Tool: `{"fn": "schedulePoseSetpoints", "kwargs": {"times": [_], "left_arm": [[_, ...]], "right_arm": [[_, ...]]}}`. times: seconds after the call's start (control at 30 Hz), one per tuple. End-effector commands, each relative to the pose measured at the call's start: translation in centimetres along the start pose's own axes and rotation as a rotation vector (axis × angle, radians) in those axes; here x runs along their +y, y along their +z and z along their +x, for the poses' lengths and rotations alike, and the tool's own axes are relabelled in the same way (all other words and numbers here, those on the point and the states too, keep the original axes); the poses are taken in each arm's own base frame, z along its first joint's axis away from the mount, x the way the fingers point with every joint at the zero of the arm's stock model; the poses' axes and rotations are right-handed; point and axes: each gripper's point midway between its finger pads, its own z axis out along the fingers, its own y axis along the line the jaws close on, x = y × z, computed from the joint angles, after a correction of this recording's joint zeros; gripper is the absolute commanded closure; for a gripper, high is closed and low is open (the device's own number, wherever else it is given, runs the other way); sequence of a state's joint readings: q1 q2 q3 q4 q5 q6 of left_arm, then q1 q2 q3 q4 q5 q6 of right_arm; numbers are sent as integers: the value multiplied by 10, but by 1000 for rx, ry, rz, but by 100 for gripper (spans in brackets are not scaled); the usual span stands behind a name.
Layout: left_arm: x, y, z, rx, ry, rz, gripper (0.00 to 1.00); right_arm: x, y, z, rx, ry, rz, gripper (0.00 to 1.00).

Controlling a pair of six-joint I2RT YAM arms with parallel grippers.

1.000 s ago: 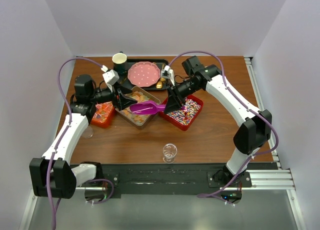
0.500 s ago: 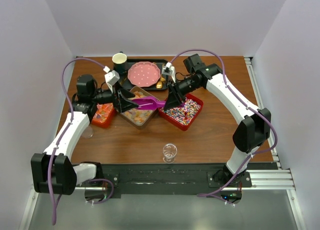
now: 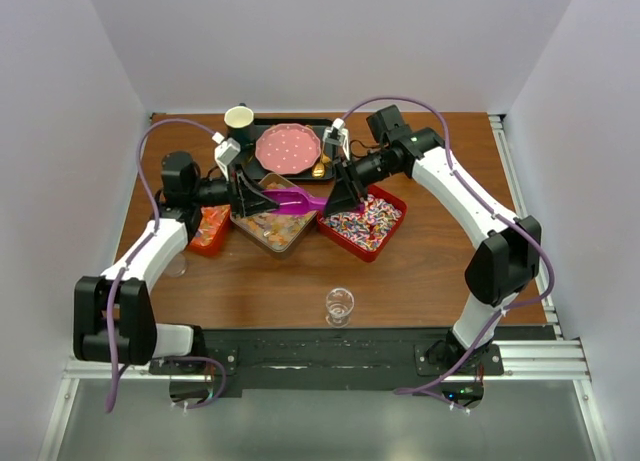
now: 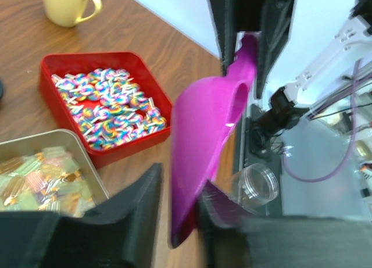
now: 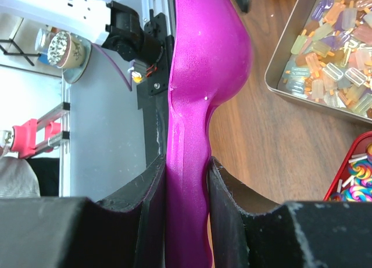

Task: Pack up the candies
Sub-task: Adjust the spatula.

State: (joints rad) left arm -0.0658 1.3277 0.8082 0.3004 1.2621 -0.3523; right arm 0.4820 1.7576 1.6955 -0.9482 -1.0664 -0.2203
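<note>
My right gripper [image 3: 337, 198] [image 5: 186, 170] is shut on the handle of the purple scoop [image 3: 291, 201] [image 5: 200, 59] and holds it above the table. My left gripper [image 3: 263, 196] [image 4: 177, 189] is open, with its jaws on either side of the scoop's bowl [image 4: 200, 140]; there is a gap on one side. Pastel gummies fill a metal tin [image 3: 270, 229] [image 4: 40, 181] [image 5: 328, 70] under the scoop. Swirled candies fill a red tray [image 3: 366, 222] [image 4: 107, 105]. Orange-red wrapped candies lie in a small red tray [image 3: 207, 229] on the left.
A clear jar [image 3: 339, 303] [image 4: 256, 186] stands near the front edge, and another clear jar [image 3: 175, 266] is by the left arm. A pink dotted plate [image 3: 288, 148] on a black tray and a yellow cup [image 3: 238, 119] [image 4: 67, 3] stand at the back.
The scoop has stayed nearly in place with my right gripper. My left gripper stays at the bowl end.
</note>
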Motion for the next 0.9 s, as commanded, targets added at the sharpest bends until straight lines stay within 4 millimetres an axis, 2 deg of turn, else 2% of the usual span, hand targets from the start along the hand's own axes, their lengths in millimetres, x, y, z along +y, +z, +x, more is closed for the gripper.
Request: {"fn": "schedulePoseSetpoints", "kwargs": {"times": [0.0,0.13,0.2,0.3,0.33,0.37,0.43,0.47,0.57,0.6,0.67,0.73,0.77,0.8,0.83,0.87], "left_arm": [[-9,0,-7,-18,-45,79,74],[-8,2,-2,0,-120,115,87],[-7,2,-3,1,-134,120,98],[-8,2,-5,-1,-152,119,100],[-7,2,-6,-5,-160,113,100],[-7,2,-7,-7,-184,108,100],[-5,2,-9,-14,-205,95,100],[-3,1,-9,-14,-224,83,100],[3,0,-5,-19,-266,42,100],[4,0,-2,-17,-279,38,100],[5,-1,3,-11,-313,30,100],[7,-2,8,-8,-334,27,100],[7,-3,10,-7,-355,28,100],[7,-3,11,-8,-364,31,100],[7,-3,12,-12,-368,28,100],[9,-3,13,-13,-376,23,100]], "right_arm": [[4,2,-6,-25,9,-44,100],[-2,3,0,-9,18,-26,100],[-3,3,3,2,13,-12,100],[-5,0,2,10,-8,19,95],[-6,-1,2,14,-17,29,89],[-5,-5,-1,13,-30,43,78],[-6,-11,-4,15,-73,93,69],[-5,-15,-8,13,-91,114,62],[-7,-32,-21,-10,-169,221,54],[-2,-42,-28,-38,-210,251,52],[-7,-52,-40,-79,-281,336,49],[5,-67,-51,-131,-380,390,45],[2,-70,-53,-146,-430,425,42],[4,-73,-55,-154,-500,445,36],[19,-82,-59,-192,-565,471,27],[13,-77,-56,-198,-608,496,24]]}}
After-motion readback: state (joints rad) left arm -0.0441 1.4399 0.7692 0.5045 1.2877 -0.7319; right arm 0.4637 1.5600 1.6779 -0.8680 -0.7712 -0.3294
